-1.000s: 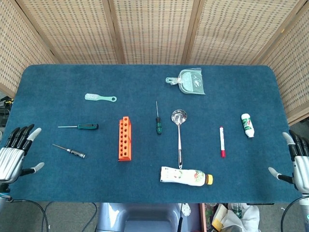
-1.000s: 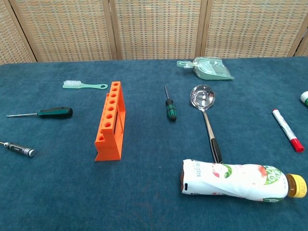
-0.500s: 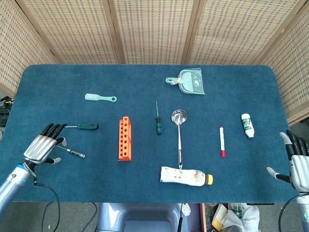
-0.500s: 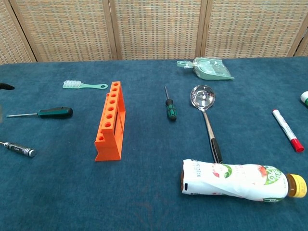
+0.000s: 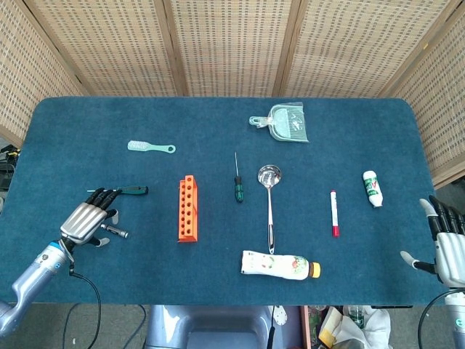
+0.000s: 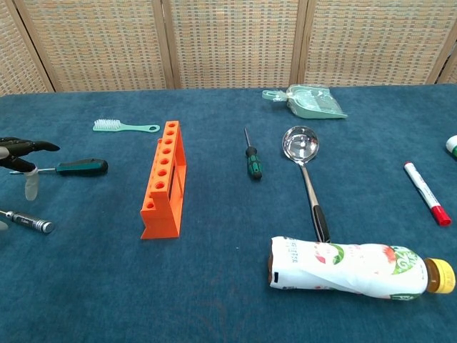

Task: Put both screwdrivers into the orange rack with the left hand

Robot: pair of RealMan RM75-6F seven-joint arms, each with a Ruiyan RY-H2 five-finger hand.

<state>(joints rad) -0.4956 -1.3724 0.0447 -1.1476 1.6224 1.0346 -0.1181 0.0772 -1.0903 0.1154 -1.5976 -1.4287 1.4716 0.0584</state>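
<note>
Left hand (image 5: 89, 220) hovers at the lower left of the head view, fingers (image 5: 107, 195) spread wide and holding nothing, their tips over the shaft of the green-handled screwdriver (image 5: 129, 190). A second, slim metal-handled screwdriver (image 5: 110, 230) lies just below the hand. Both lie flat on the bench (image 5: 218, 123), to the left of the orange rack (image 5: 187, 209). A third screwdriver with a green-and-black handle (image 5: 237, 185) lies right of the rack, near the steel ladle (image 5: 269, 200); which two the task means cannot be told.

Step in hand, as judged: reach for the first screwdriver. It would go best with the hand settling over the thicker handle rather than the thin shaft, pinching across it, then lifting and tipping it tip-down over one of the rack's holes.

The rack is a rigid plastic block with a row of round holes. The bench cover is dark blue napped cloth, likely to let thin shafts sink slightly.

Right hand (image 5: 449, 243), lower right edge, rests open-fingered and empty.
</note>
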